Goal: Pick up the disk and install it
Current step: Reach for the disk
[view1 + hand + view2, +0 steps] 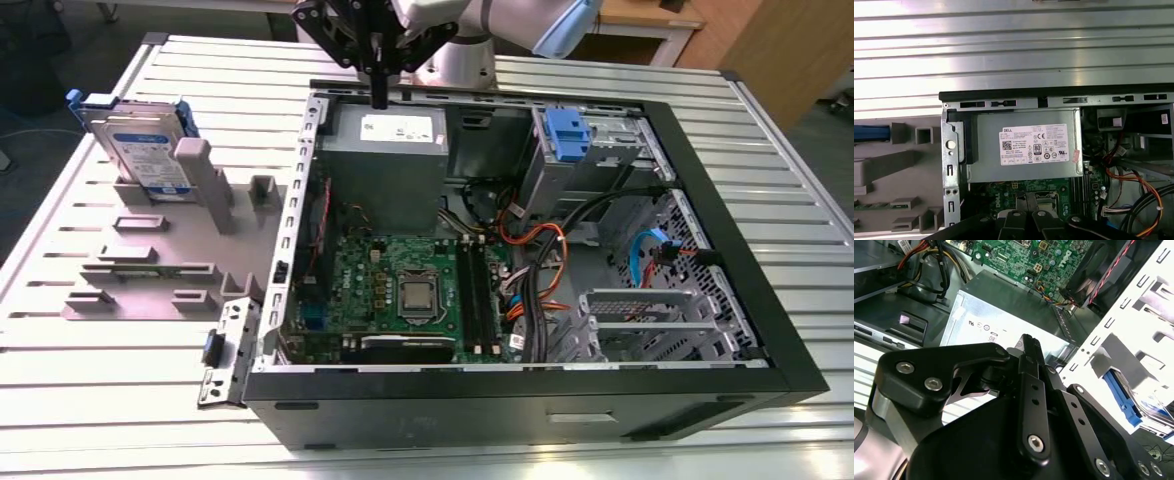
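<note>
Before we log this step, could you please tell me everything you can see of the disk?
The disk is a flat silver rectangle with a white-and-blue label, framed by a blue plastic bracket. It stands on edge, slightly tilted, in the grey holder at the exterior view's left, outside the computer case. Only the holder touches it; the gripper hangs apart from it, over the case.

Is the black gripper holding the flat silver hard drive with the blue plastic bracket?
No, the disk stands in the grey holder at the exterior view's left, while the gripper hangs above the silver power supply.
</note>
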You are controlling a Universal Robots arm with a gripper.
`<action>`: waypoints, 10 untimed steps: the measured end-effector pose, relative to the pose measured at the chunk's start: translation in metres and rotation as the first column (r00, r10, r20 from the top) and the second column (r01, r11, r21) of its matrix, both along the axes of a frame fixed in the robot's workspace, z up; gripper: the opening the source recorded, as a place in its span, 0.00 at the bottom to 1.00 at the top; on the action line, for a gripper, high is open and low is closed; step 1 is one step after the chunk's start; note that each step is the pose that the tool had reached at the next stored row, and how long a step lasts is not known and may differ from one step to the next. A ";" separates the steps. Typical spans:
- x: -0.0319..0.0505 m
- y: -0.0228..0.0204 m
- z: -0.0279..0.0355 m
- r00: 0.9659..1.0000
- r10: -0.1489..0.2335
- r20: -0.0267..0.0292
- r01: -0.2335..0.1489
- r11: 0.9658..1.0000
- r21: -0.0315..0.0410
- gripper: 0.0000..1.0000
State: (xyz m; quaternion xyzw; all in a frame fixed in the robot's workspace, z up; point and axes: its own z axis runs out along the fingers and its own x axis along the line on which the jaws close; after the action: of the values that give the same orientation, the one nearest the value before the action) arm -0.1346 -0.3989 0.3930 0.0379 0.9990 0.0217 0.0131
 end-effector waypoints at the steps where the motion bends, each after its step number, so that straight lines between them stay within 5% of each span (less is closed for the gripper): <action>1: -0.0004 0.0000 0.0000 1.000 0.000 0.000 0.000 1.000 0.000 0.11; 10: -0.0050 0.0000 -0.0001 1.000 0.000 0.000 0.000 1.000 0.000 0.11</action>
State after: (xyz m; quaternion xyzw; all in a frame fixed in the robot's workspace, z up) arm -0.1396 -0.3989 0.3929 0.0379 0.9990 0.0217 0.0131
